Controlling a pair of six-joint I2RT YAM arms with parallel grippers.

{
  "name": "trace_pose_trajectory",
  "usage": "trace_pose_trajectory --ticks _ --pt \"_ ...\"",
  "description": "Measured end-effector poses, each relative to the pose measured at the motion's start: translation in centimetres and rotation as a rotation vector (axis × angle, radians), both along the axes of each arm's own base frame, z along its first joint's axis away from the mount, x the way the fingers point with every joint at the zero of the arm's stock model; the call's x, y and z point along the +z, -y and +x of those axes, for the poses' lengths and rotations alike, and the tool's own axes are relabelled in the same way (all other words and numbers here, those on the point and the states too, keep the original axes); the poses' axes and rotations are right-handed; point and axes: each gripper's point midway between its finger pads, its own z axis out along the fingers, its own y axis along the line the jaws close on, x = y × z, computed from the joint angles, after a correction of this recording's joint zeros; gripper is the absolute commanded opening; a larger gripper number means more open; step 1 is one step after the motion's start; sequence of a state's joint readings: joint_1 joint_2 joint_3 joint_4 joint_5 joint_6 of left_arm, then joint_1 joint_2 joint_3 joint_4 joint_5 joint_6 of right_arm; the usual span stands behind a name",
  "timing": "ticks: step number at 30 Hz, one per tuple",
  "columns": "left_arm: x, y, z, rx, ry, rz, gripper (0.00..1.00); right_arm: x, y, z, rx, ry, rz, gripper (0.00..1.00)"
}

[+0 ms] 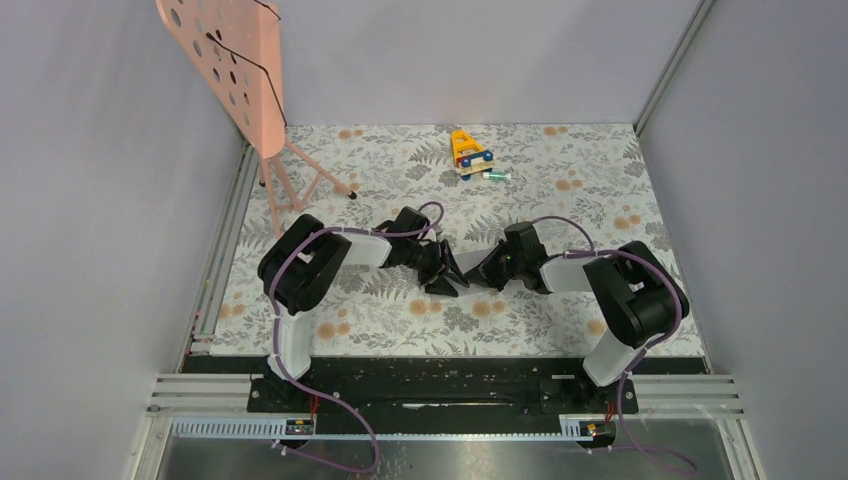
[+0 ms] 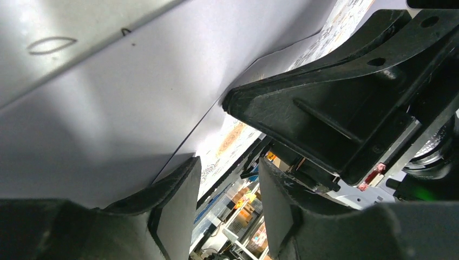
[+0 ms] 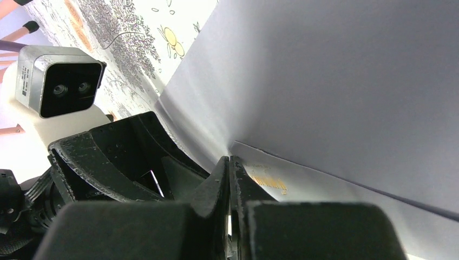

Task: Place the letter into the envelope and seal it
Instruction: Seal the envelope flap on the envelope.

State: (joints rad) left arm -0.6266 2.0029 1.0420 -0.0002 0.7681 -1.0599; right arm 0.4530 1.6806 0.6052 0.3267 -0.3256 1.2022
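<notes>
Grey-lilac flat paper envelope [image 3: 335, 81] meets the right claw [image 3: 229, 160], pinched shut on its fold; the left claw [image 2: 228, 162] stands half-open beside its edge, holding nothing.

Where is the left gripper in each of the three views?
Top external: left gripper at centre, tips facing the right gripper.
Left wrist: left gripper at bottom, jaws apart.
Right wrist: left gripper lower left, under a silver camera.
Shared landmark: the floral tablecloth.
</notes>
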Motion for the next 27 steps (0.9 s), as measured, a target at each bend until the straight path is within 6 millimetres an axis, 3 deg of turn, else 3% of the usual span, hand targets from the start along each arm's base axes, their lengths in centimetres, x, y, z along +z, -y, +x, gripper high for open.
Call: trace_pose_trajectory --ticks 13,17,22,27 --pt "0.1 -0.3 0.3 0.034 -0.008 -0.03 0.46 0.0 3.2 0.5 -0.065 0.036 -0.075 0.0" --pt "0.1 -0.3 0.3 0.036 -0.011 -0.03 0.46 0.0 2.2 0.4 -0.034 0.042 -0.086 0.0" --pt "0.1 -0.3 0.3 0.037 -0.012 -0.03 0.46 0.0 -1.0 0.0 0.05 0.053 -0.079 0.0" --pt "0.1 -0.4 0.4 0.039 -0.011 -0.027 0.46 -0.1 -0.9 -0.1 0.049 0.053 -0.08 0.0"
